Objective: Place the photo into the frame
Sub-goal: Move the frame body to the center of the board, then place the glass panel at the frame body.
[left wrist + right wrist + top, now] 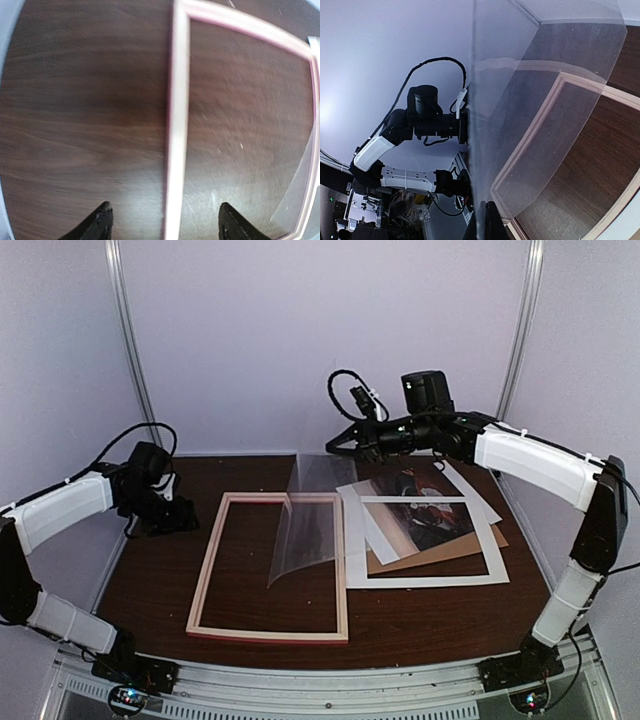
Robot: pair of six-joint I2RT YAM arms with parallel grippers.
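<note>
The frame lies flat on the dark table, pale wood side up with a pink edge. It also shows in the left wrist view and the right wrist view. The photo lies at the right under a white mat. My right gripper is shut on the top edge of a clear sheet, which hangs curved over the frame's far right part. The same grip shows in the right wrist view. My left gripper is open and empty, its jaws in the air left of the frame's left bar.
A brown backing board lies under the photo and mat, with another white sheet tilted between them. The clear sheet fills much of the right wrist view. Pale walls close in the table on three sides.
</note>
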